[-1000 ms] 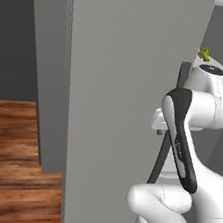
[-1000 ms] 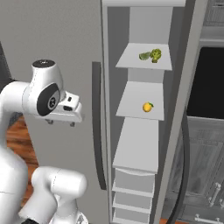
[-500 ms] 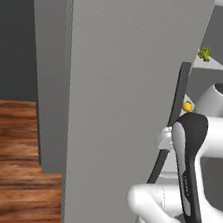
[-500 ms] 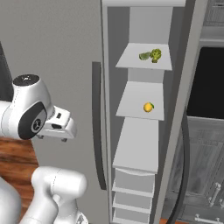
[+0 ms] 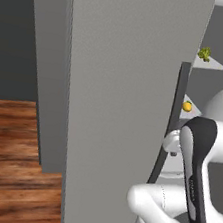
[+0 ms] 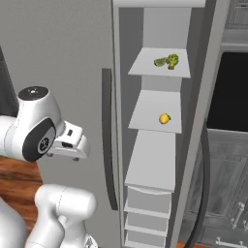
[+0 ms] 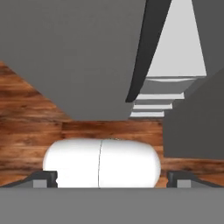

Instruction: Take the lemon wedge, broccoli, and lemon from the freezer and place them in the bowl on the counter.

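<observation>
The hand [image 7: 112, 179], fingers spread wide and empty, points down at the floor beside the freezer [image 6: 160, 160]. Broccoli [image 6: 172, 60] and lemon [image 6: 164, 118] sit on shelves above and beyond it. Swinging up, it may clip the dark door handle [image 6: 109, 140], probably close alongside.

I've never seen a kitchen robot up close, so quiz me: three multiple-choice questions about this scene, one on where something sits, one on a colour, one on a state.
1. Where is the lemon?
A. On the shelf below the broccoli
B. On the floor
C. In the end effector

2. What colour is the freezer door handle?
A. Red
B. Dark
C. White

3. The end effector is:
A. Shut on the lemon
B. Shut on the handle
C. Open

Answers: 1 A, the fruit lies one shelf lower; 2 B, a dark strip; 3 C, fingertips stand wide apart, holding nothing.
</observation>
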Motion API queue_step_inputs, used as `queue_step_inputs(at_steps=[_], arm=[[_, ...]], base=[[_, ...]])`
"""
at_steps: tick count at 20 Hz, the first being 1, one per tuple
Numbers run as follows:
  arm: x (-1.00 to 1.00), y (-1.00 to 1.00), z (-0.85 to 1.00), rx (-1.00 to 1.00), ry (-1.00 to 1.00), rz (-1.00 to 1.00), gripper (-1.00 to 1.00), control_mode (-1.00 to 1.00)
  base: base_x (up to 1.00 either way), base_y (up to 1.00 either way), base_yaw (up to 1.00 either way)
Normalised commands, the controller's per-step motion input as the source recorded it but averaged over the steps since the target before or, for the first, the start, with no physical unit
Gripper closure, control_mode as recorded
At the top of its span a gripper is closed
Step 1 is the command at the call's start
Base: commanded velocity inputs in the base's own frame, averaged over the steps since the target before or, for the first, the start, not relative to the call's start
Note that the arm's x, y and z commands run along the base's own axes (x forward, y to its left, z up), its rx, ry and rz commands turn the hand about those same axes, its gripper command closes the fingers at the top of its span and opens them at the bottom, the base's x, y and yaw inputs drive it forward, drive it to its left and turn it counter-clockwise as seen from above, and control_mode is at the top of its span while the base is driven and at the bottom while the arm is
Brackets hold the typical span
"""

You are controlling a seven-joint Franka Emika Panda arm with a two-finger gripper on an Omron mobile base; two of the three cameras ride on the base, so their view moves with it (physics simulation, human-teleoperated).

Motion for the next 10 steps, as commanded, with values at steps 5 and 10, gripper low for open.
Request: queue_step_inputs(at_steps=[5, 10], arm=[[-0.04, -0.16, 0.00, 0.00, 0.00, 0.00, -1.00, -1.00], [0.00, 0.00, 0.00, 0.00, 0.00, 0.00, -1.00, 1.00]], base=[[0.00, 0.00, 0.00], [0.00, -0.44, 0.00]])
